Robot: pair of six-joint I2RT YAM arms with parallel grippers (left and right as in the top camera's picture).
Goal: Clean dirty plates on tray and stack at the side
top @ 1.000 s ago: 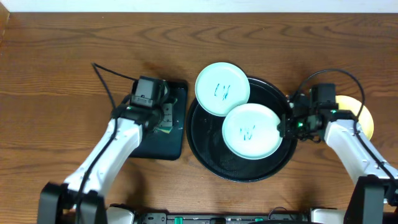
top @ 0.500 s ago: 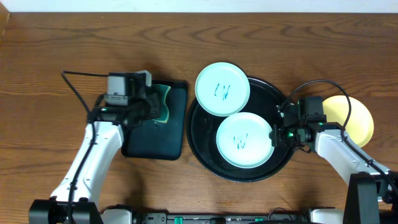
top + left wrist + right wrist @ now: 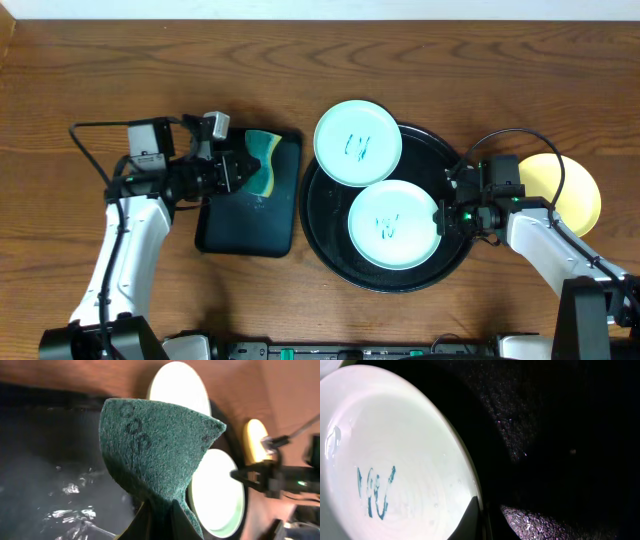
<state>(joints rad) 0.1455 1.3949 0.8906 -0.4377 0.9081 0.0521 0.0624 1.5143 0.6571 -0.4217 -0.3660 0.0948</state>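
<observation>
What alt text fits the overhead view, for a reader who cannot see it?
The left tool holds a green sponge over a rectangular black tray, while the right tool pinches the rim of a scribbled mint plate in the round black tray. A second scribbled mint plate overlaps that tray's upper-left rim, and a yellow plate sits on the table at right.
</observation>
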